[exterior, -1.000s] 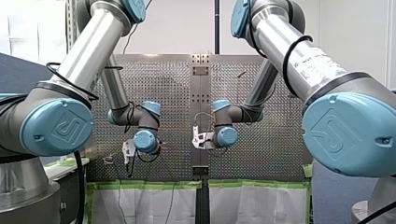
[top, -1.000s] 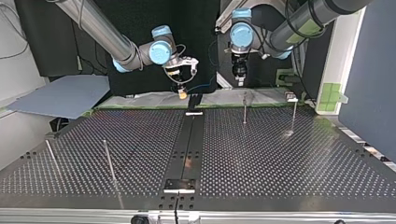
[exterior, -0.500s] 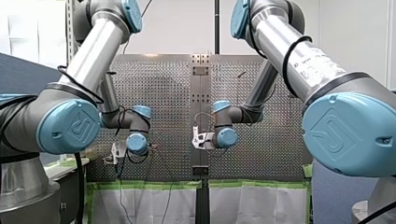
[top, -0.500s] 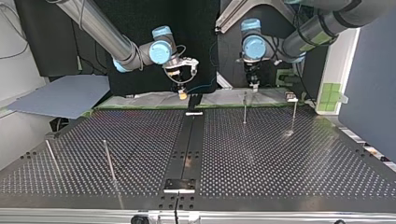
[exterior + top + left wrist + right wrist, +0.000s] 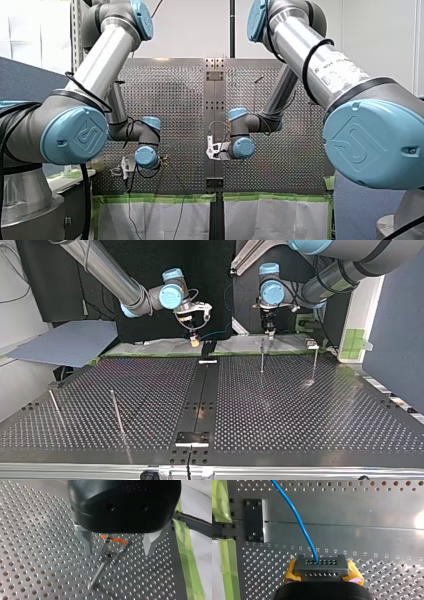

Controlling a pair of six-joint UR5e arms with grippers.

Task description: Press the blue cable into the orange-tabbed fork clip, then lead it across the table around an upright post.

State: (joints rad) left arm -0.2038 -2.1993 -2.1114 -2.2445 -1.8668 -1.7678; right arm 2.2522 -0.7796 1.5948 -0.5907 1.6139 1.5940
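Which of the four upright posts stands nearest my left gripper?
The post just right of the centre strip in the top view, directly under my left gripper. It carries the orange-tabbed fork clip; the rest stand well away.

Top view: upright post (image 5: 116,411) lower left, second post (image 5: 261,356) upper right. Fork clip (image 5: 110,554) ahead of my left gripper (image 5: 118,553), between its fingers (image 5: 85,540).

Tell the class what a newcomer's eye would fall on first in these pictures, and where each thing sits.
The blue cable stands out most, running from my right tool, shut on it, ahead over the perforated table. Next comes the orange-tabbed fork clip, seen in the left wrist view between the open fingers of my left tool.
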